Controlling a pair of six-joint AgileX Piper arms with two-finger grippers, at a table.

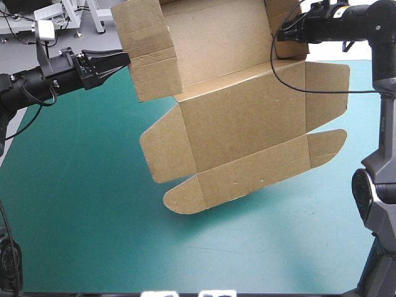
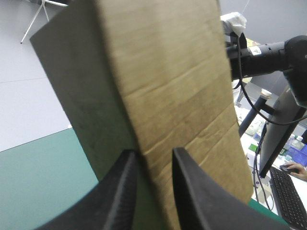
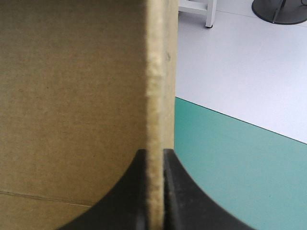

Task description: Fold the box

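Only the high view gives me the whole box (image 1: 241, 124), held up; up close, left gripper (image 2: 154, 165) is opening around its board and right gripper (image 3: 154, 160) pinches its board, nearly closed.

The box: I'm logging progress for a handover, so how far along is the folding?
Done: the box is picked up, its far end raised above the teal-green table. In hand: the left pincer is opening around a far side panel and the right pincer is shut on the other, holding the sheet bent along one crease. Left: nearly everything. The near flaps hang open and no wall looks tucked.
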